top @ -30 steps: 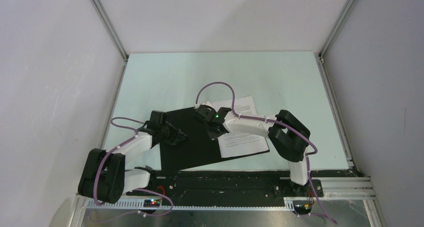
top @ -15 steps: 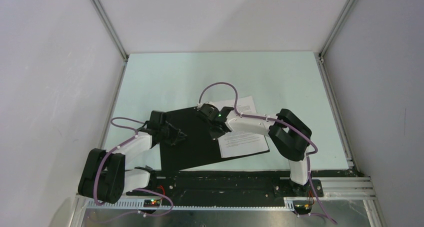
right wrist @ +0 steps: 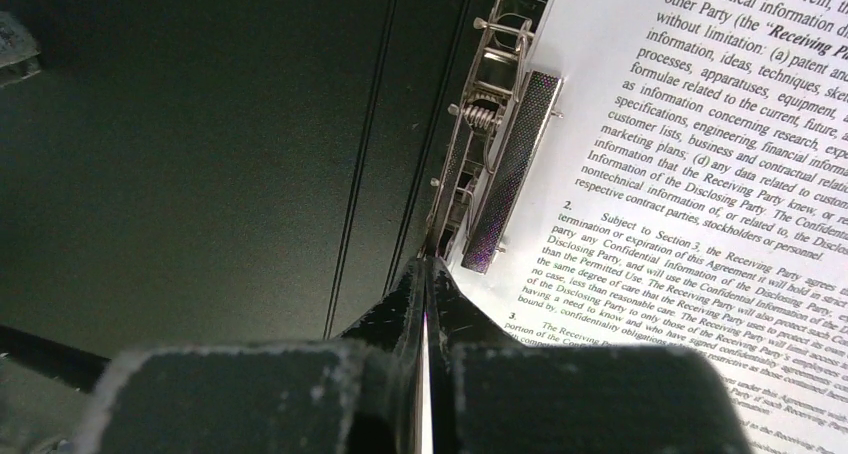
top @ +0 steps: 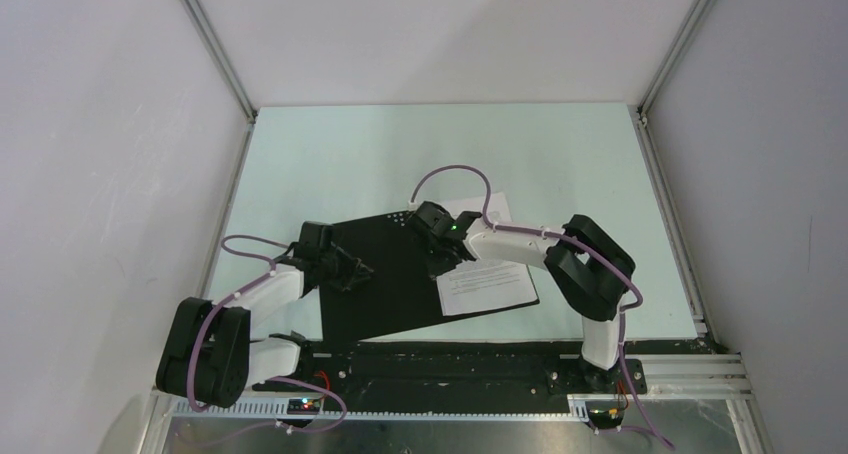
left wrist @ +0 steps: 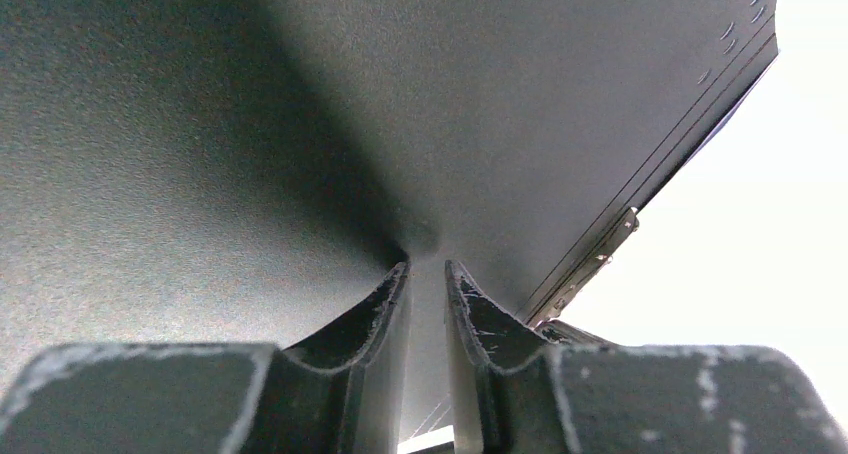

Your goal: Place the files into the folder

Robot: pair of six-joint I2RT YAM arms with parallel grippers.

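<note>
White-cased, the left arm [top: 265, 294] lies low and bent, its left pincer [left wrist: 427, 266] slightly open and empty just over the black cover of the large flat open folder [top: 385, 289]; the right arm [top: 515, 246] hooks inward, right pincer [right wrist: 426, 262] pressed closed, tips at the metal spring clip [right wrist: 480, 124]. On the pale green desk [top: 560, 154] the folder's long axis runs left-right, slightly skewed, with the white printed sheet [right wrist: 690, 144] on its right half

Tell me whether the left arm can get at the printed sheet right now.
Probably not: the left gripper is slightly open and empty over the left cover of the folder, and the printed sheet lies on its right half, past the right gripper.
</note>
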